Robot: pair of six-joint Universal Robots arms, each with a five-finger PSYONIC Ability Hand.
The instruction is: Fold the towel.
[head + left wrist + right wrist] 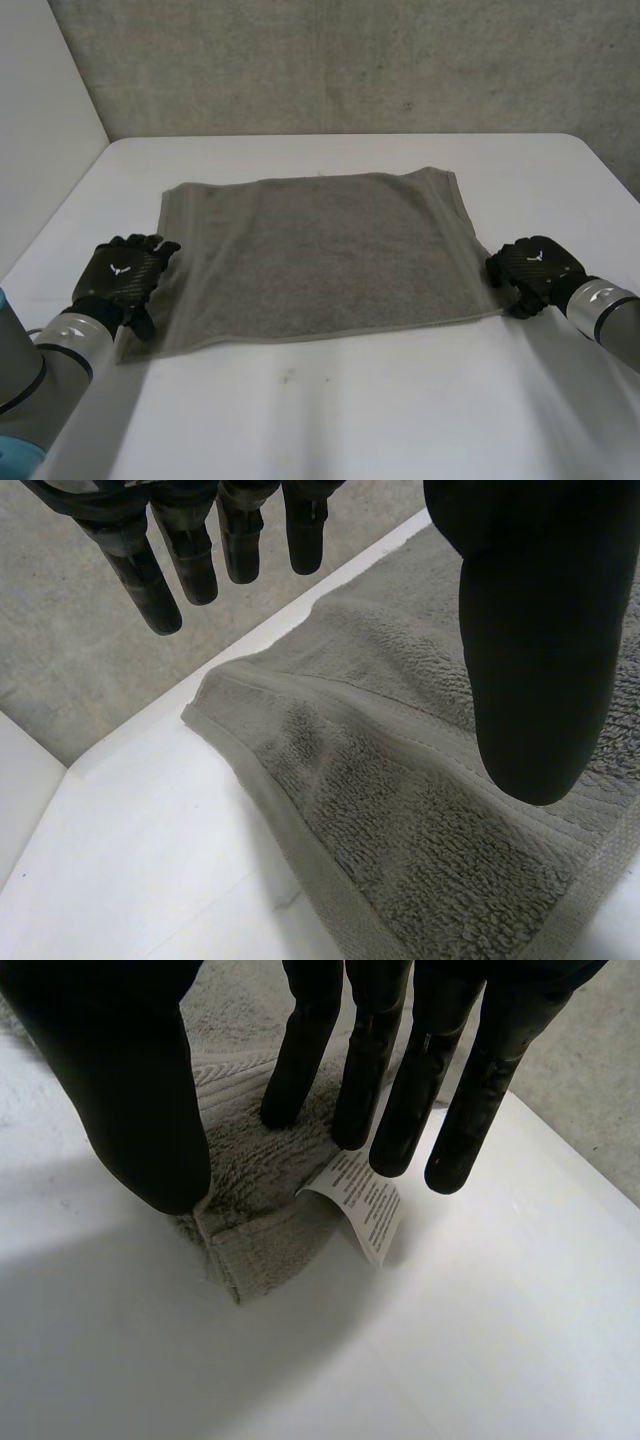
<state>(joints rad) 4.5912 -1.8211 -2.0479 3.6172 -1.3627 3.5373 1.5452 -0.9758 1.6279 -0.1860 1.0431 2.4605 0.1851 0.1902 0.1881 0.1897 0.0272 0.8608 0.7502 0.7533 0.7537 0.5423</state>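
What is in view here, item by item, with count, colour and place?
Towel: one, grey, spread flat on the middle of the table.
Label: one, white with print, sticking out at the towel corner under the right hand's fingertips.
Table: one, white, under everything.
Wall: one, grey concrete, behind the table.
Left arm: one, grey, at the table's near left.
Right arm: one, grey, at the table's near right.
Left hand: one, black, fingers straight, at the towel's left edge.
Right hand: one, black, fingers half curled, at the towel's near right corner.
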